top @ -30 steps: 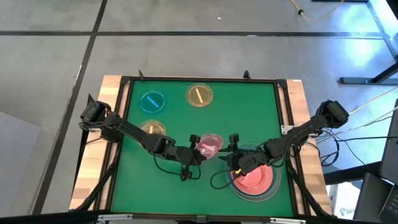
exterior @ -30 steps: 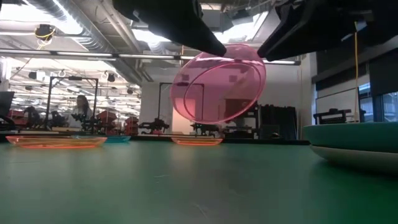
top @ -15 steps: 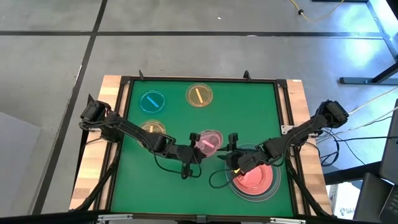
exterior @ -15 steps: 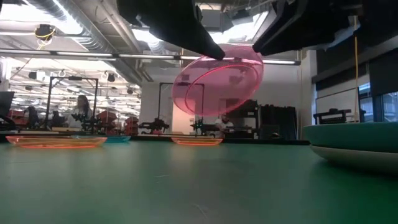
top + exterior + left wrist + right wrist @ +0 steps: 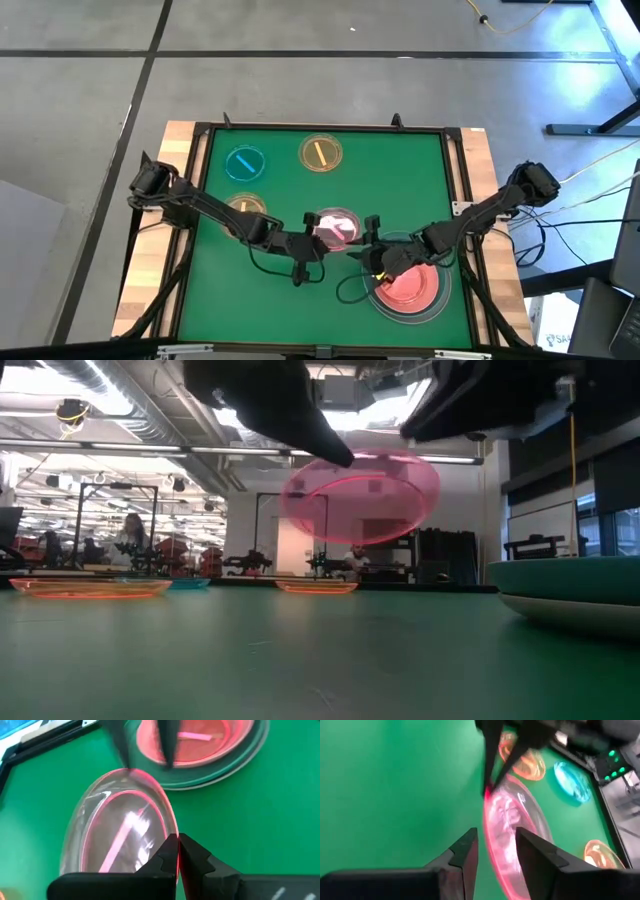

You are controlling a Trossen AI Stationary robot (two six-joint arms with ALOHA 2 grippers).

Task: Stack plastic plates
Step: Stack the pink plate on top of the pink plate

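Note:
My left gripper (image 5: 312,240) is shut on a small translucent pink plate (image 5: 336,227), held in the air over the middle of the green table. In the low view this plate (image 5: 360,495) is clear of the table and tilted. My right gripper (image 5: 495,850) is open, its fingers on either side of the plate's opposite rim (image 5: 501,860); I cannot tell whether they touch it. To the right sits a stack (image 5: 406,288): large grey-white and teal plates, a pink one on top, and a small pink plate with a bar mark (image 5: 195,737) on that. My left gripper pinches the small pink plate's rim (image 5: 172,832) between its two fingers, on the side toward the table's left. The fingers come from the left, slanting steeply down. The plate is lifted clear and tilted, reaching out past the fingers toward the right gripper.
A small blue plate (image 5: 244,163) and a small yellow plate (image 5: 321,153) lie toward the table's far edge. Another yellow plate (image 5: 245,208) lies under my left arm. A raised dark frame (image 5: 320,128) borders the table. Green surface lies free near the left near corner.
The pink plate has tipped from standing steeply on edge to lying nearer level, staying lifted, as my left gripper turned. It has drifted slightly toward the table's far edge and toward the right gripper.

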